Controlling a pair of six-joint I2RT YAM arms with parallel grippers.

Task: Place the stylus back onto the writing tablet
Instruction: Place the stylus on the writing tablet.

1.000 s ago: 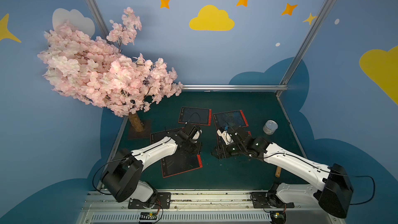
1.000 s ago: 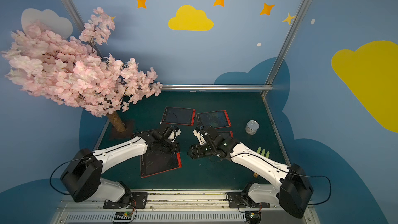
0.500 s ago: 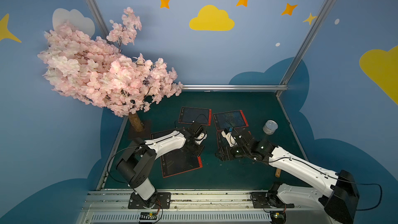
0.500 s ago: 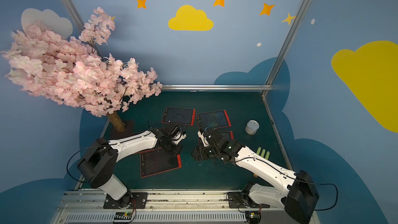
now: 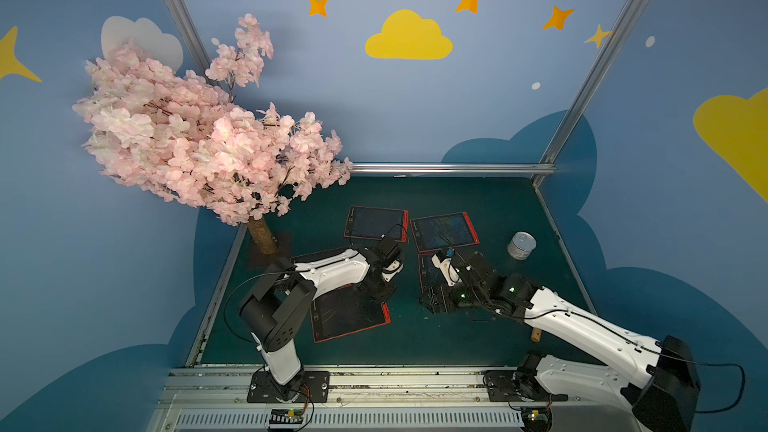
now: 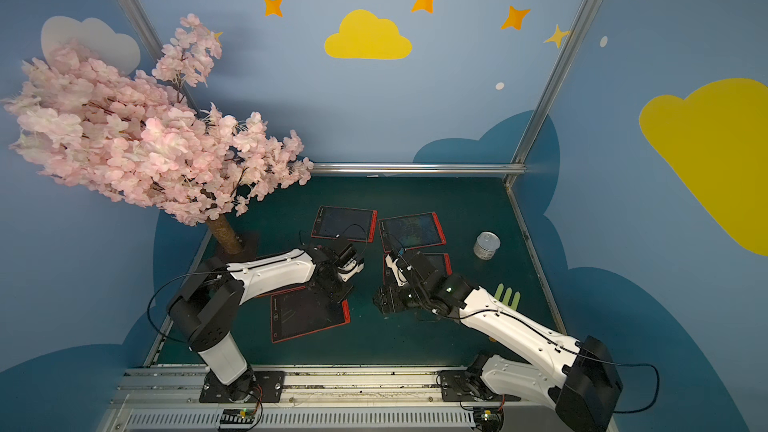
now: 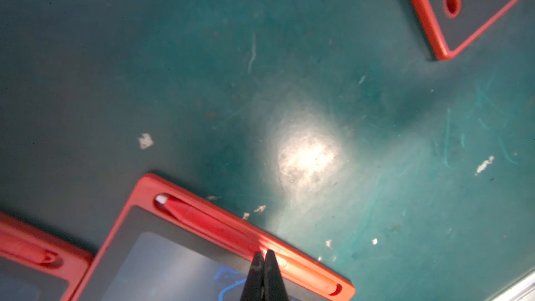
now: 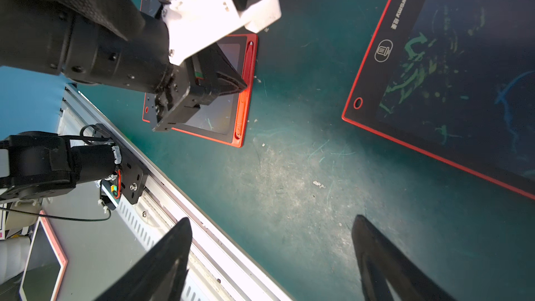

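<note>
A red stylus (image 7: 208, 224) lies in the slot along the edge of a red-framed writing tablet (image 7: 121, 227). My left gripper (image 7: 264, 253) is shut, and its joined tips rest on the stylus about midway along it. The right wrist view shows the same contact: the left gripper (image 8: 244, 86) on the stylus (image 8: 244, 94) at the tablet (image 8: 223, 137) edge. In both top views this tablet (image 5: 349, 320) (image 6: 307, 315) lies at the front of the mat, partly under the left arm. My right gripper (image 8: 272, 221) hangs open over bare mat with nothing between its fingers.
Two more tablets (image 5: 376, 224) (image 5: 444, 231) lie at the back, and another (image 5: 428, 272) lies partly under the right arm. A tin can (image 5: 521, 245) stands at the right. A pink blossom tree (image 5: 199, 151) overhangs the left. Green sticks (image 6: 507, 295) lie near the right arm.
The left arm's elbow has risen and swung inward, with its shut gripper staying over the front tablet's edge. The right gripper has shifted slightly toward the front.
</note>
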